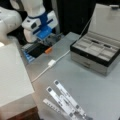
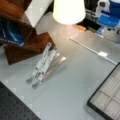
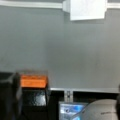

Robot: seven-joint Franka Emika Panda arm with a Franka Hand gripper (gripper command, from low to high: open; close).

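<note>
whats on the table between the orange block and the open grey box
In a front view, a white cable with a small white adapter crosses the grey table between the orange block and the open box.

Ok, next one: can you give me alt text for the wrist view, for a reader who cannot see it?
A bare grey table fills most of the wrist view, with a white cable and its white plug block along the top edge. At lower left an orange block sits on a black object. The claw's dark fingers show at the lower left and right edges.
</note>
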